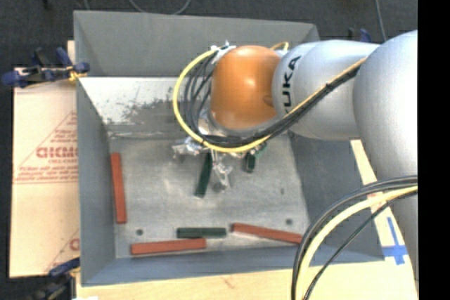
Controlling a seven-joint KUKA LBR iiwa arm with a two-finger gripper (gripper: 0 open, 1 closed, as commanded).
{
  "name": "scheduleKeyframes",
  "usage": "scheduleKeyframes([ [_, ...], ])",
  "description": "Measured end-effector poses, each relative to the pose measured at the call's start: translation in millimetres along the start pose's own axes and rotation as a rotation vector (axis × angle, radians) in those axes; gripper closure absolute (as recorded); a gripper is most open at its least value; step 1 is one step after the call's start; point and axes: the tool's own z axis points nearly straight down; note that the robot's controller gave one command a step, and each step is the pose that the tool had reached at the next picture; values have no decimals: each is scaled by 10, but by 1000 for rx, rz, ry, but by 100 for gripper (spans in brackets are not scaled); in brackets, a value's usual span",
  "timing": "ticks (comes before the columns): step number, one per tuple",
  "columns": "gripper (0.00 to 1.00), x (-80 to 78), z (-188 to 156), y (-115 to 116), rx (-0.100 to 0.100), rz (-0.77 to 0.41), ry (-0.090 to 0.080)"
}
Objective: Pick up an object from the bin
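Bin: grey metal bin, scuffed floor.
Nearest thing: slim dark green stick, tilted, mid-floor, just beside the gripper.
Grip: cannot tell whether clenched or released.
Close by: short dark green piece, to the right.
Left wall: upright-lying reddish-brown bar.
Front wall: long reddish-brown bar.
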Motion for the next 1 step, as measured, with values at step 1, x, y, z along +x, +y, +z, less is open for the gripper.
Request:
scheduleKeyframes([
  [1, 100, 0, -16, -13, 0, 7, -3],
])
